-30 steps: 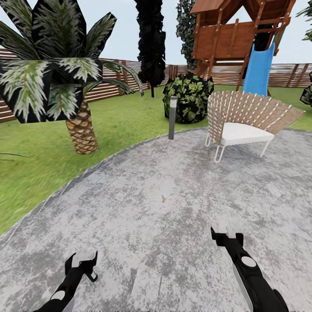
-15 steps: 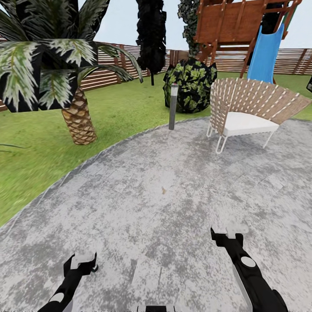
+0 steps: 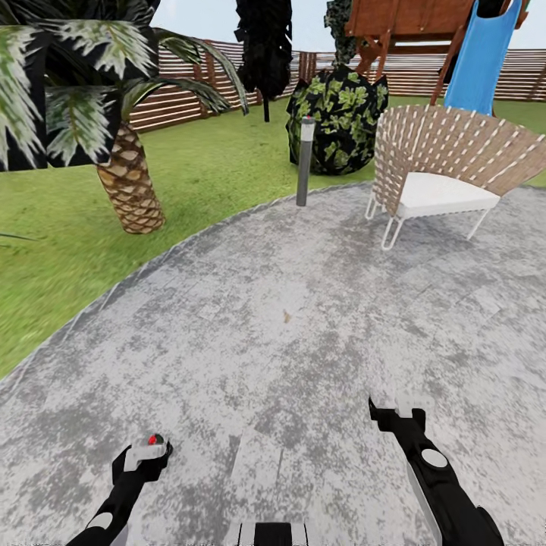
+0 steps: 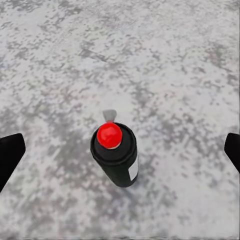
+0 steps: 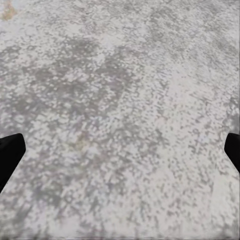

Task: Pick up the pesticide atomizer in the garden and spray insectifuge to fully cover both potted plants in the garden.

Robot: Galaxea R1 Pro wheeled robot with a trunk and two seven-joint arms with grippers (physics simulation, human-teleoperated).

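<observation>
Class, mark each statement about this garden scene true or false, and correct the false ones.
1. The pesticide atomizer stands on the grey paving. True.
2. The left gripper has its jaws shut on the atomizer. False: the jaws are wide open, clear of it on both sides.
3. The right gripper holds a second bottle. False: it is open above bare paving.
4. A woven chair with a white seat stands on the paving. True.
</observation>
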